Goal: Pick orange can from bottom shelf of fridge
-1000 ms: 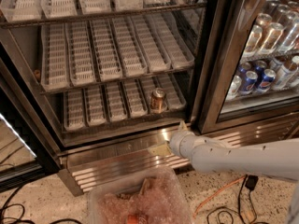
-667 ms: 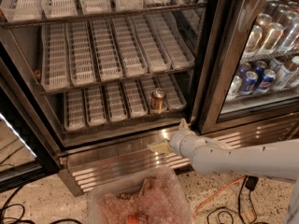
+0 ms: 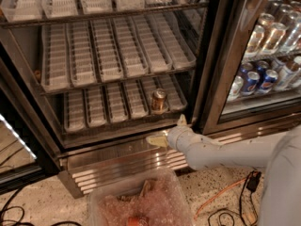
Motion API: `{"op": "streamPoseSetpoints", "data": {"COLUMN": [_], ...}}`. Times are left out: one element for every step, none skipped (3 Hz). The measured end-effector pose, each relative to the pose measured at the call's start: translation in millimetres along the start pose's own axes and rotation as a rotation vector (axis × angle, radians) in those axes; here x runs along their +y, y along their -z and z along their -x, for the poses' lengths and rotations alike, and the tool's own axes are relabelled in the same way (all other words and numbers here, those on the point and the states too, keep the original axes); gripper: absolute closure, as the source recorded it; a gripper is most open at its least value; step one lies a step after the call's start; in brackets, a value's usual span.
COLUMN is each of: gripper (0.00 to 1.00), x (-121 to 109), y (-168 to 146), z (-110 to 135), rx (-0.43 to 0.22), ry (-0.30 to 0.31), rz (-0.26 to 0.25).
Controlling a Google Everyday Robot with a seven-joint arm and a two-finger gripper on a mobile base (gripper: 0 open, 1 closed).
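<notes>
The orange can (image 3: 159,100) stands upright near the front of the bottom shelf (image 3: 99,108) of the fridge (image 3: 117,154), in the second lane from the right. My gripper (image 3: 168,130) is at the end of the white arm that reaches in from the lower right. It sits just below and in front of the can, over the steel ledge, not touching the can. One pale finger (image 3: 156,140) points left and the other (image 3: 181,120) points up, spread apart and empty.
Empty white tray rows (image 3: 113,51) fill the upper shelves. The black door post (image 3: 221,65) stands right of the gripper, with a glass-fronted unit of blue and silver cans (image 3: 263,74) beyond. A clear plastic bin (image 3: 141,201) and cables (image 3: 225,201) lie on the floor.
</notes>
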State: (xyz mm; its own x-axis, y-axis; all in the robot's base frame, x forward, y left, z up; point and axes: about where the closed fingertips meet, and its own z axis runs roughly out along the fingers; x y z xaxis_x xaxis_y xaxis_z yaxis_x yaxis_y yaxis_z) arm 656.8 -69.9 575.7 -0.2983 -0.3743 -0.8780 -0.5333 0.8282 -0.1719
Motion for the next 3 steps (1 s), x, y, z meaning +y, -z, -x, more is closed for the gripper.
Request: {"op": "streamPoseSetpoints", "data": {"gripper": [0.00, 0.00, 0.00], "x": [-7.8, -12.7, -16.1], "y": [-25.1, -47.6, -68.1], "z": [7.3, 15.6, 22.9], "rx": [-0.050, -0.118, -0.176], "ry": [-0.021, -0.031, -0.034], "rz": [-0.034, -0.067, -0.090]}}
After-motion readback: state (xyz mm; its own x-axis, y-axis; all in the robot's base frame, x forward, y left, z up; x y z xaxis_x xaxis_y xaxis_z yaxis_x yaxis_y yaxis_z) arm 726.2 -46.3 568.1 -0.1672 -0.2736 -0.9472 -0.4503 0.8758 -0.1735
